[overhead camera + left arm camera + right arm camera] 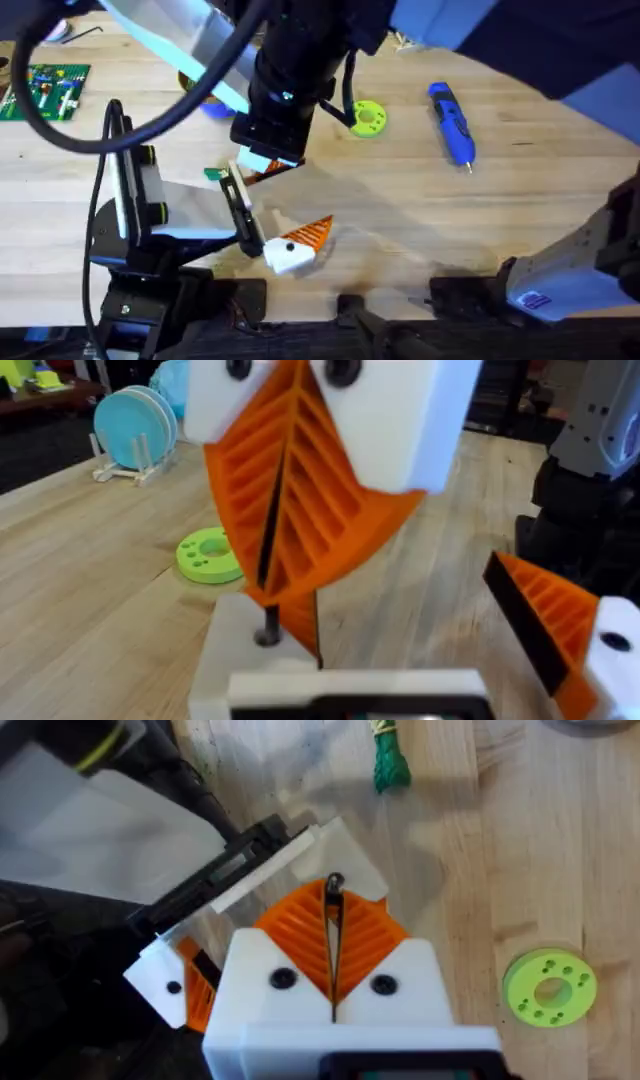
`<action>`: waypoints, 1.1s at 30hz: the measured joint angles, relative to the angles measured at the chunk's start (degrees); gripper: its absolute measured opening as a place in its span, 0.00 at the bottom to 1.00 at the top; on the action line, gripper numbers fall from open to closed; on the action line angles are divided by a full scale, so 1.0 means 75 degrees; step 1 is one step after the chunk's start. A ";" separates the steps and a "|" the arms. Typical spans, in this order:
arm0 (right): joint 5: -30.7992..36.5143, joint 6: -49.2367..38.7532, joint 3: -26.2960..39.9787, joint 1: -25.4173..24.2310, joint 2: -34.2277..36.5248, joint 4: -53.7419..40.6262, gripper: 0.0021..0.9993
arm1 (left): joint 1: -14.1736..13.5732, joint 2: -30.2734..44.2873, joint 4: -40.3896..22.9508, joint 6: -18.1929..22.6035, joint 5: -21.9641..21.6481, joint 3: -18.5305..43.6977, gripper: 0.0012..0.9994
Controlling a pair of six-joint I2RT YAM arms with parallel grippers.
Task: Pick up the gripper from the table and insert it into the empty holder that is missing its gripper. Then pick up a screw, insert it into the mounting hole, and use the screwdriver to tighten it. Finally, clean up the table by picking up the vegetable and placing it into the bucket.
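Pinching a thin dark metal screw (334, 888) between its orange ribbed pads, the right gripper (333, 912) is fully closed on it and reaches across the middle. It hangs point-down over the white blocky plastic holder (232, 652) on the left gripper (300, 243). That one stands open and carries nothing, with its orange wedge finger (545, 622) well apart from the holder.

So we're in the middle stage, by my reading. No loose orange finger lies on the bare wood, so the insertion looks done, though I cannot tell whether it sits properly. The screw tip is at the holder's top face, touching or just above.

Plenty is left. The blue pen-shaped electric screwdriver (452, 122) lies untouched far off on the pale wooden table (520, 210). The small dark-green toy vegetable (390, 765) still lies on the boards. The blue round bucket (214, 106) peeks out beneath the right arm.

Smooth matte plastic blocks, sharp diagonal ribs on the pads, a lime-green round disc (550, 988) with a hole nearby.
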 joint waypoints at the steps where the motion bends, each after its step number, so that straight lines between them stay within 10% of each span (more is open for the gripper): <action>1: 0.0000 0.0001 0.0000 0.0000 0.0001 -0.0027 0.00 | 0.0000 0.0002 0.0001 0.0002 0.0000 0.0000 0.99; 33: 0.0022 0.0000 0.0000 0.0006 0.0003 -0.0022 0.00 | 0.0000 0.0000 -0.0002 0.0001 0.0000 0.0000 0.99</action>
